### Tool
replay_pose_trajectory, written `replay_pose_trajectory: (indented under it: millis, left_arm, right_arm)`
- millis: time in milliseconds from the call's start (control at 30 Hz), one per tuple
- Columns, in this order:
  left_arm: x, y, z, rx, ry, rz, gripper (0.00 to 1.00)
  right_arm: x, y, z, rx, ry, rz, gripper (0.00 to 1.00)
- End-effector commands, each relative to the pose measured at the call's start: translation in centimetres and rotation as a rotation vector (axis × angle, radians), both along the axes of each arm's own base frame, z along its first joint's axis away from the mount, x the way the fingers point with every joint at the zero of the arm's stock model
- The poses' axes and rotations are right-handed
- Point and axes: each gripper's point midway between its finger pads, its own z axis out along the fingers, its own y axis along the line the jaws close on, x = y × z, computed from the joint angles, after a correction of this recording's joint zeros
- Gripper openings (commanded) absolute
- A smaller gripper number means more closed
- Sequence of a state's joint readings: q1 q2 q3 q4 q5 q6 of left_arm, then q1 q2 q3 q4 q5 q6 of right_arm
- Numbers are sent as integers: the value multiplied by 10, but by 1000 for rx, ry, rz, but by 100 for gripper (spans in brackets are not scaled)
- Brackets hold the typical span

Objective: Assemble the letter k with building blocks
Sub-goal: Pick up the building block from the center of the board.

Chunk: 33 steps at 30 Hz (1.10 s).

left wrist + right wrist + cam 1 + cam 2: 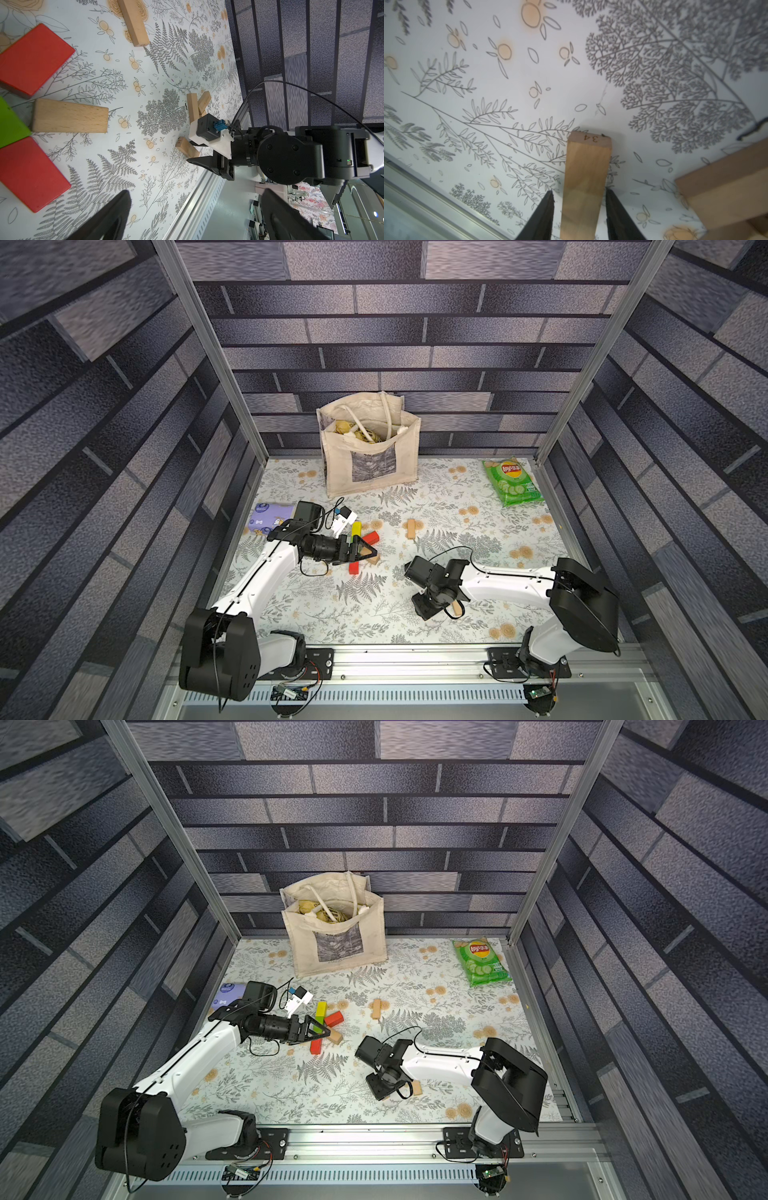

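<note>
- Right gripper: jaws narrow, straddling the tan block marked 34. One finger touches its side and a sliver of gap shows at the other. The block lies near the front edge of the tabletop.
- Right arm: reaches in from the front right corner, wrist bent down.
- Left gripper: jaws wide, empty, over the coloured blocks left of the table's centre.
- Left arm: stretched from the front left corner.

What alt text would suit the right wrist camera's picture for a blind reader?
A tan wooden block stamped 34 sits between the two black fingers of the right hand, a slim gap showing at one finger. Beneath is a leaf-and-flower patterned table; more tan blocks lie nearby.
</note>
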<state>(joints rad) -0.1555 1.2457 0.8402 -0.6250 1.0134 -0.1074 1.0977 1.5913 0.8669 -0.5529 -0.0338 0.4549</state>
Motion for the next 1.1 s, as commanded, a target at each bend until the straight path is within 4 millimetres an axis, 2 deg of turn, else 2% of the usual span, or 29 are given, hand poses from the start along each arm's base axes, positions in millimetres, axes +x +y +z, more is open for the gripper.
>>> replay_pose_trajectory:
  millis: [0, 133, 267, 367, 467, 600, 733, 933, 1067]
  left_arm:
    - [0, -1, 13, 4, -63, -19, 100]
    - [0, -1, 12, 6, -62, -21, 100]
    - [0, 0, 14, 22, -77, -13, 100]
    - [1, 6, 11, 66, -92, 10, 100]
    - [4, 11, 7, 95, -86, 33, 100]
    - [6, 11, 9, 91, -87, 43, 100]
    - [6, 14, 13, 99, -105, 63, 100]
    - [24, 17, 30, 81, -140, 103, 100]
    - [39, 9, 40, 20, -147, 79, 100]
  right_arm:
    - [2, 0, -1, -34, -16, 9, 39]
    - [3, -1, -3, -52, -19, 10, 31]
    - [7, -4, -5, -99, -26, -16, 18]
    - [15, -2, -1, -133, -37, -54, 14]
    - [26, 7, 9, -150, -64, -98, 13]
    - [43, 33, 27, -93, -94, -155, 13]
    - [55, 54, 34, -58, -70, -206, 12]
    - [77, 68, 51, -34, -52, -296, 12]
    - [91, 73, 59, -31, -45, -338, 13]
